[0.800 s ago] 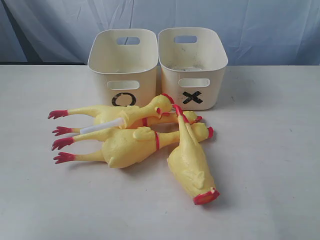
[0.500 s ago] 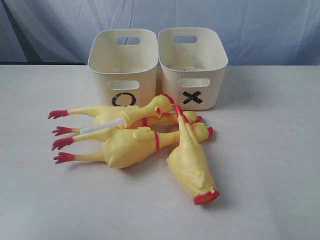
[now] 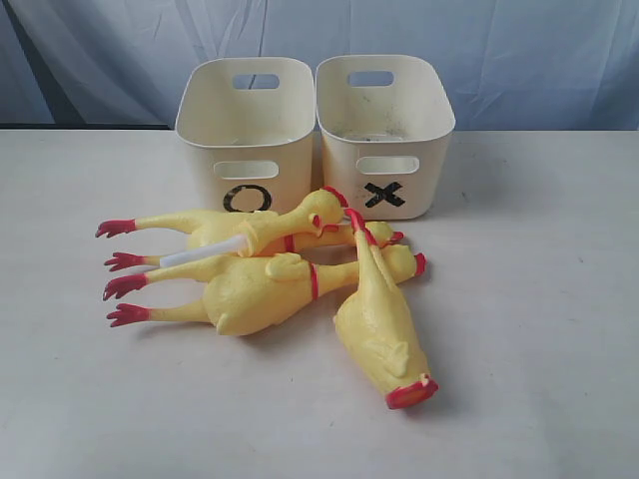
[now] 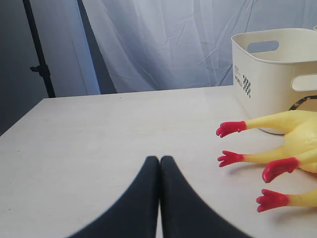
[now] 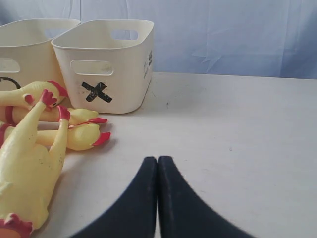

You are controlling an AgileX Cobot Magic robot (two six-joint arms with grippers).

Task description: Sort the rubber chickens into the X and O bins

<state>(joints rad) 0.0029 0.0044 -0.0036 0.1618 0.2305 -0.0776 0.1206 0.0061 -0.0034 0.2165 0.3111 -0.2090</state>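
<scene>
Several yellow rubber chickens lie piled in front of two cream bins. A fat one [image 3: 255, 294] lies crosswise with its red feet to the left. Another fat one [image 3: 381, 329] points its feet toward the bins. Two slimmer ones [image 3: 235, 232] lie behind them. The O bin [image 3: 245, 135] stands left of the X bin [image 3: 384, 130]; both look empty. My left gripper [image 4: 159, 159] is shut over bare table, apart from the red feet [image 4: 231, 128]. Right of the pile, my right gripper [image 5: 157, 159] is shut with nothing in it. Neither gripper shows in the exterior view.
A pale table [image 3: 539, 329] carries everything, with a blue-grey curtain [image 3: 519, 50] behind it. A dark stand [image 4: 39, 54] rises past the table's far left corner. Bare table lies left and right of the pile.
</scene>
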